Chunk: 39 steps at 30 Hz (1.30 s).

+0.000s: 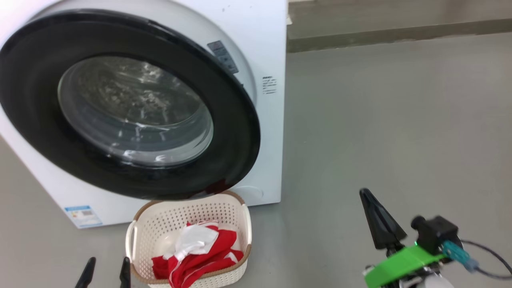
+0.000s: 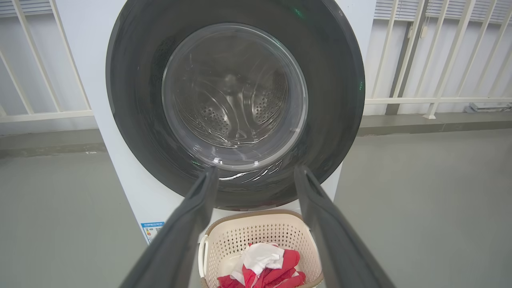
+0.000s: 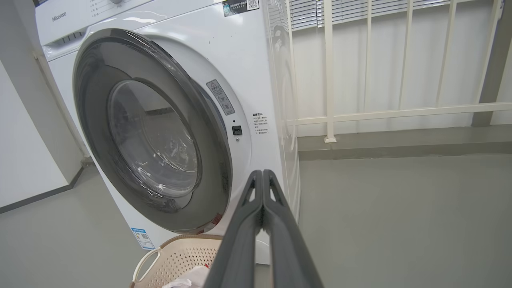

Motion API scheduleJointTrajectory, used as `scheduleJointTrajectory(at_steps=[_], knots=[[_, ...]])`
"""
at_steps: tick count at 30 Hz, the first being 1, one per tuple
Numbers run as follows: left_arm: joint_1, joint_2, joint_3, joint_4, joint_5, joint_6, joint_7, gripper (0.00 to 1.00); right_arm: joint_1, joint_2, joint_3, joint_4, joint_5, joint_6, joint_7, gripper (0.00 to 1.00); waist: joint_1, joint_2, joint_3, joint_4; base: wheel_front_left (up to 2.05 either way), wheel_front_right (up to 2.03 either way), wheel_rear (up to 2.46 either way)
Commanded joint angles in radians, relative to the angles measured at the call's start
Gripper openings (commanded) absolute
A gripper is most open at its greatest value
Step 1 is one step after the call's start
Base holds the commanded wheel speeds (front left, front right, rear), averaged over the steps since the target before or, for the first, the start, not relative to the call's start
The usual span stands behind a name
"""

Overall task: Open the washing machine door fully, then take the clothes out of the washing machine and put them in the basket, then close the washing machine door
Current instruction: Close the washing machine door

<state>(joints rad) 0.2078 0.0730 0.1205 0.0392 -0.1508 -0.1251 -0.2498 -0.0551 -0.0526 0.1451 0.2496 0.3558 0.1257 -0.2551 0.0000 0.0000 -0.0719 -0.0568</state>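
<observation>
Head view: clothes (image 1: 200,256) are in the basket (image 1: 180,218), just in front of the washing machine (image 1: 264,48). My left gripper (image 1: 106,274) is spread wide, empty; right gripper (image 1: 380,224) pinched together, holding nothing.

Left wrist view: drum (image 2: 236,104) looks empty thru the glass.

Right wrist view: washing machine door (image 3: 96,120) is nearly closed, but latch side stands off w/ a gap. Prob. only the final push left.

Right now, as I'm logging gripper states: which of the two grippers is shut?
The right gripper: its two dark fingers are pressed together into one point. The left gripper has its fingers wide apart.
</observation>
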Motion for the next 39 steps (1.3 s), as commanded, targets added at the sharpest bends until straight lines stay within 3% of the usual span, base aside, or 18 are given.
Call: scheduleJointTrajectory(at_steps=[1,20,29,39], knots=[[-0.054,0.016,0.022,-0.027,0.007,-0.005,-0.012,1.00,-0.069,-0.003,0.033,-0.004,0.012,0.005,-0.007,0.00,0.0000,0.0000,0.018,0.023,0.00,0.00,0.00],[-0.209,0.054,-0.144,-0.007,-0.032,-0.006,-0.012,1.00,-0.582,-0.003,0.232,0.458,0.127,0.005,-0.007,0.00,0.0000,0.0000,0.152,0.274,0.00,0.00,0.00],[-0.272,0.053,-0.206,0.006,-0.047,-0.006,-0.012,1.00,-0.767,-0.019,0.264,0.574,0.143,0.005,-0.007,0.00,0.0000,0.0000,0.238,0.354,0.00,0.00,0.00],[-0.322,0.063,-0.235,0.013,-0.058,-0.006,-0.012,1.00,-0.922,-0.084,0.234,0.635,0.135,0.005,-0.007,0.00,0.0000,0.0000,0.316,0.416,0.00,0.00,0.00]])
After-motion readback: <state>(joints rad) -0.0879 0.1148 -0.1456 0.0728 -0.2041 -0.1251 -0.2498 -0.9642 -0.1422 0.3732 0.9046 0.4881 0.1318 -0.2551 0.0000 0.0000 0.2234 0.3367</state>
